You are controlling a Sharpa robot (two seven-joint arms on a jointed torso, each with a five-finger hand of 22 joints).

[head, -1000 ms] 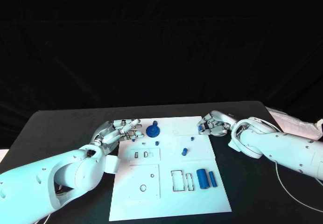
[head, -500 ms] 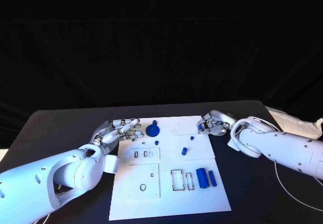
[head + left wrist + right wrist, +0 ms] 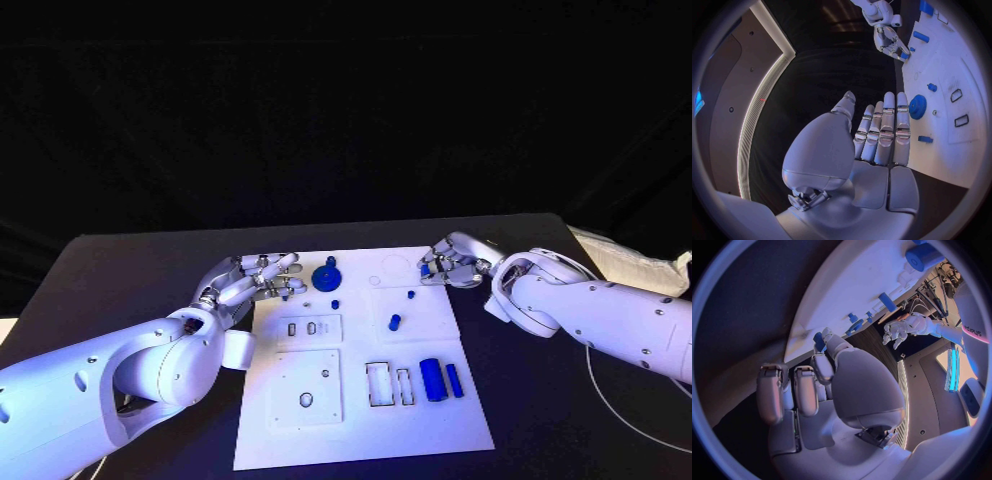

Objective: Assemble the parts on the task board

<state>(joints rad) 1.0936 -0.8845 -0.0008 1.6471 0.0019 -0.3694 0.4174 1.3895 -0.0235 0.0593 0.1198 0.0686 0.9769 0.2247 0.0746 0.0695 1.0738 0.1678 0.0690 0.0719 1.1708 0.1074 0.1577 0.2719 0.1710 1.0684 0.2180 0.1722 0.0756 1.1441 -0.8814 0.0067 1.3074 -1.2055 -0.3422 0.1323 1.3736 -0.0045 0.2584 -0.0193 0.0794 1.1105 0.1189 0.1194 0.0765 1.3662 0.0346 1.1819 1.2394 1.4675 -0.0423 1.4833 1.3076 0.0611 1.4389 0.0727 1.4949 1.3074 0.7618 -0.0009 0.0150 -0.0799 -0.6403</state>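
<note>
The white task board [image 3: 361, 425] lies in the middle of the black table. On it are a round blue knob [image 3: 329, 277], a small blue peg [image 3: 410, 295], a blue piece [image 3: 394, 322] and two blue cylinders [image 3: 441, 381]. My left hand [image 3: 260, 280] hovers at the board's far left corner beside the knob [image 3: 917, 106], with its fingers [image 3: 887, 130] straight and nothing in them. My right hand [image 3: 456, 264] is at the board's far right corner and pinches a small blue part [image 3: 428, 267] between its fingertips [image 3: 819, 342].
Empty rectangular slots [image 3: 381, 385] and an oval hole [image 3: 307, 400] sit in the board's near half. A pale bundle [image 3: 630, 262] lies at the table's right edge, and a thin cable [image 3: 596, 385] runs down the right side.
</note>
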